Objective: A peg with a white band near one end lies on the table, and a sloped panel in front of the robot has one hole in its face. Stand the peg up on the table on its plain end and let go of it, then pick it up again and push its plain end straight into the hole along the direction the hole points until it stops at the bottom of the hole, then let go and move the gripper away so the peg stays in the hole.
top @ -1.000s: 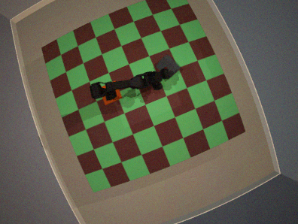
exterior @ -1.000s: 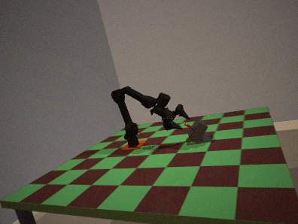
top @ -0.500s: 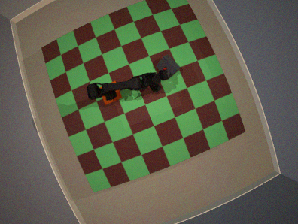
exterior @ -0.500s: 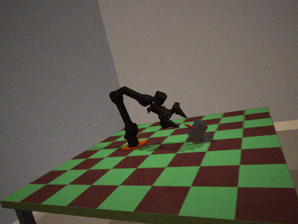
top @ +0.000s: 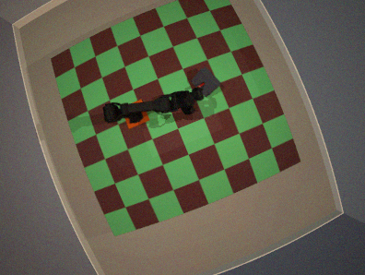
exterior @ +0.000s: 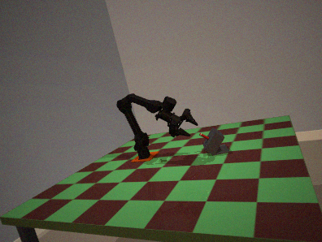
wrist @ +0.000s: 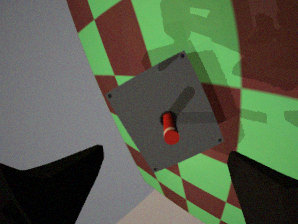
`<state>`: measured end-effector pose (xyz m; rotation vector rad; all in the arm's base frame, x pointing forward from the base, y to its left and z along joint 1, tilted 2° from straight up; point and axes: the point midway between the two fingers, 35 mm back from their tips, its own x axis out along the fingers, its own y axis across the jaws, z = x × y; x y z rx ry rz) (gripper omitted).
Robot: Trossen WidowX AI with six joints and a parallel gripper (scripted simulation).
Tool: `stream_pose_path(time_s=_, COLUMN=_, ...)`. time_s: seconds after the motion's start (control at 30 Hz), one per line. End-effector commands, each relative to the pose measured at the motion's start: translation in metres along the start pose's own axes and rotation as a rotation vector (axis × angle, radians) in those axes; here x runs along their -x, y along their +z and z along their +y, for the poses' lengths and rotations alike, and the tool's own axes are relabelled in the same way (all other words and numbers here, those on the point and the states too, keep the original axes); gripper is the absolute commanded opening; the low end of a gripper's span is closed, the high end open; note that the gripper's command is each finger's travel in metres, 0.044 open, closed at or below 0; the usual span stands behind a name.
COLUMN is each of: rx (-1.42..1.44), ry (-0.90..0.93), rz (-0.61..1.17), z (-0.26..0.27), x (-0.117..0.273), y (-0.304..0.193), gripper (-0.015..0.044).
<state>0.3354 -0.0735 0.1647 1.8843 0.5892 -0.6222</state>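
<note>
The red peg (top: pixel 201 85) (exterior: pixel 204 136) (wrist: pixel 168 123) stands in the hole (wrist: pixel 162 118) of the grey sloped panel (top: pixel 208 82) (exterior: pixel 216 139) (wrist: pixel 135 110). Its end with the white band sticks out from the face; the other end is hidden inside, and how deep it sits cannot be seen. My gripper (exterior: pixel 193 129) (wrist: pixel 167 156) is wide open and empty. In the exterior view it is up and back from the peg's outer end, with a gap between. In the wrist view the peg shows between the two fingers, touching neither.
The checkered table (top: pixel 180 173) (exterior: pixel 175 211) carries the arm on an orange base plate (top: pixel 144 119) (exterior: pixel 153 154). The panel stands in front of the arm, with screws at its corners. Shadows of the arm and the peg fall on the panel and the table.
</note>
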Motion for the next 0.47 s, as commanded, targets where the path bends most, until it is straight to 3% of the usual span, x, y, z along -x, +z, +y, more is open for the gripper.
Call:
stream_pose_path(time_s=0.0, rx=0.004, ry=0.004, rz=0.003, z=0.001, x=0.008, y=-0.001, gripper=0.0440)
stream_pose_path(time_s=0.43, rx=0.003, ry=0.003, rz=0.002, z=-0.001, x=0.026, y=0.001, gripper=0.0440)
